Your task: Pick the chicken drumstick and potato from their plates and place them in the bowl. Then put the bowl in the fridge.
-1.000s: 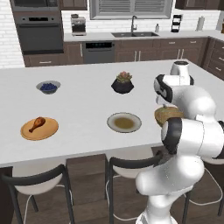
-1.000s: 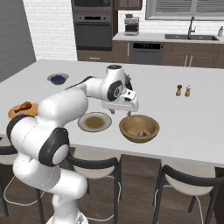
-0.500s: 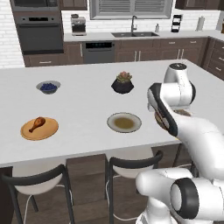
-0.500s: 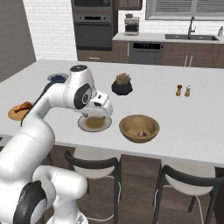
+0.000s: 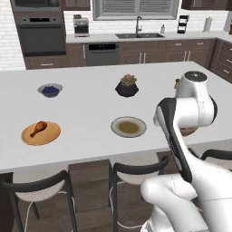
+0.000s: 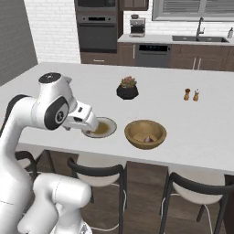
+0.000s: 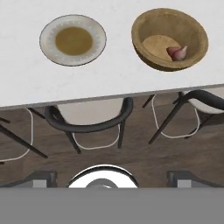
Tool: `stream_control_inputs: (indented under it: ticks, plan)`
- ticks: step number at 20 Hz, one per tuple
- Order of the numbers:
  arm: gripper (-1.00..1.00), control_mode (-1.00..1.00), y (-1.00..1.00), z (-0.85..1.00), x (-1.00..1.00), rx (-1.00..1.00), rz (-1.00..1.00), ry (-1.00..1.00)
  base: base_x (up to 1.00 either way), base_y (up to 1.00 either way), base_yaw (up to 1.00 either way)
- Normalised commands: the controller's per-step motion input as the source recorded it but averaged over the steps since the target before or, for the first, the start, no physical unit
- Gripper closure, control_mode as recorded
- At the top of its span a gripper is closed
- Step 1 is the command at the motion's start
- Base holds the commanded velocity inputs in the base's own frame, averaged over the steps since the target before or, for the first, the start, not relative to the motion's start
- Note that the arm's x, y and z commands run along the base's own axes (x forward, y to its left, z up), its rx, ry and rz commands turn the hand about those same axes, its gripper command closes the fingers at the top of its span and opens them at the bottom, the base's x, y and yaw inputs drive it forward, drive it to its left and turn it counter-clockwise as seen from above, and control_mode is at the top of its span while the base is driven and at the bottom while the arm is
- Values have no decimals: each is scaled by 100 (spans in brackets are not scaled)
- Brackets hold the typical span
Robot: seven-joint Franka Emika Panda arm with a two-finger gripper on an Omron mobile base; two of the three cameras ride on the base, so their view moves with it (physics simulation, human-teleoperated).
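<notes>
The chicken drumstick (image 5: pixel 39 128) lies on the flat wooden plate (image 5: pixel 50 136) at the counter's left. The potato (image 7: pixel 177 52) rests inside the big wooden bowl (image 7: pixel 146 52), also seen as potato (image 6: pixel 149 138) in bowl (image 6: pixel 132 137). Left of the bowl sits the grey-rimmed plate (image 7: pixel 46 37), holding a golden-brown sauce or broth. My gripper (image 7: pixel 111 178) is open and holds nothing. It hovers above the counter's front edge, nearer the grey-rimmed plate (image 6: pixel 107 131) than the bowl. A plain grey surface (image 6: pixel 16 41) at far left may be the fridge; I cannot tell.
A small bowl of blueberries (image 5: pixel 50 90) and a black plant pot (image 5: pixel 127 87) stand farther back. Salt and pepper shakers (image 6: pixel 191 94) are at the right. Stools (image 7: pixel 87 124) line the counter's near edge. Oven, sink and cabinets fill the back wall.
My arm has swung from over the wooden bowl leftward and back toward the counter's front edge. The jaws have stayed open. The potato has stayed in the bowl.
</notes>
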Motion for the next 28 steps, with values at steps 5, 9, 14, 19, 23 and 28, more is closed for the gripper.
stream_control_inputs:
  ticks: [5,9,14,19,23,28]
  plan:
    - [-100,-100,21,-7,-20,0,2,-1,0,0,0]
    - [-100,-100,0,0,0,0,0,0,0,0,0]
    - [-100,100,10,0,0,0,0,0,0,51,0]
    - [-100,100,0,0,0,0,0,0,-1,100,0]
    - [-100,100,0,0,0,0,0,0,0,100,0]
    - [-100,100,0,0,0,0,0,0,0,100,-7]
